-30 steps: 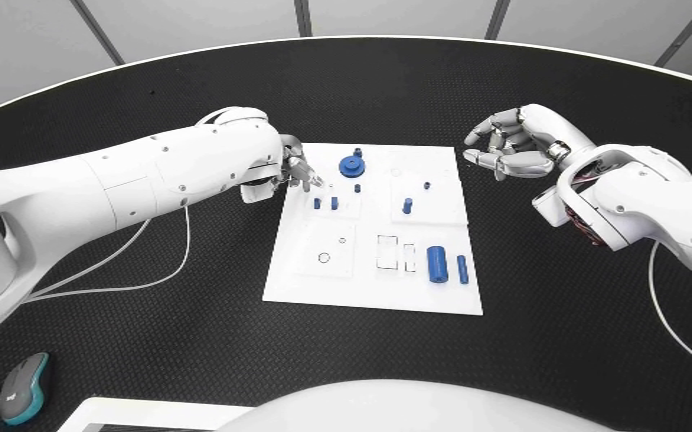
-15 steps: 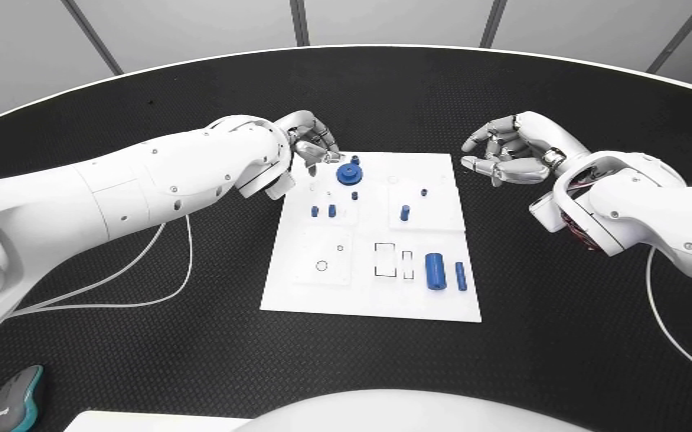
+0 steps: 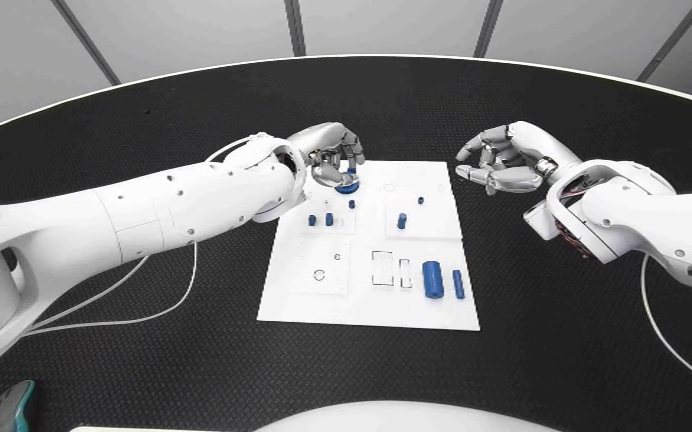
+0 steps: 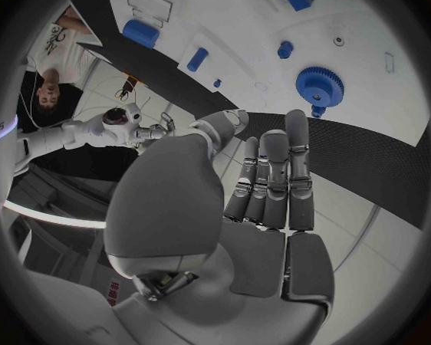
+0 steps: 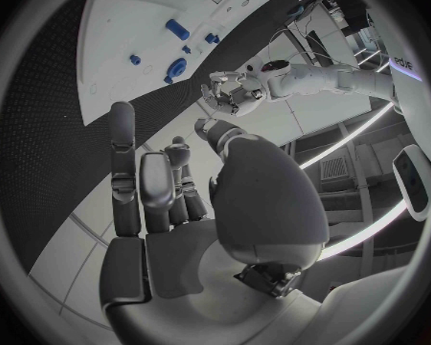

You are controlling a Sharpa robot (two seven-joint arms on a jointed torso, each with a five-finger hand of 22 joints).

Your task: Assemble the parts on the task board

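Observation:
The white task board [image 3: 335, 302] lies mid-table. A blue gear [image 3: 348, 182] stands near its far left corner, also seen in the left wrist view as the gear [image 4: 320, 86]. Small blue pegs [image 3: 320, 219] stand beside it, another peg [image 3: 402, 220] mid-board. A thick blue cylinder [image 3: 431, 275] and a thin rod [image 3: 459, 283] lie at the near right. My left hand [image 3: 329, 155] hovers over the gear, fingers [image 4: 273, 172] part curled and holding nothing, tips short of the gear. My right hand [image 3: 505, 160] hangs off the board's far right corner, loosely curled and holding nothing; in its wrist view, the board [image 5: 129, 23].
A white cable [image 3: 185, 287] loops on the black table left of the board. A teal object [image 3: 15, 399] lies at the near left edge. The table's pale rim [image 3: 346, 57] curves behind both hands.
My left hand has swung from the board's left edge toward the far side and now sits over the blue gear. The right hand has barely moved. The camera has shifted a little.

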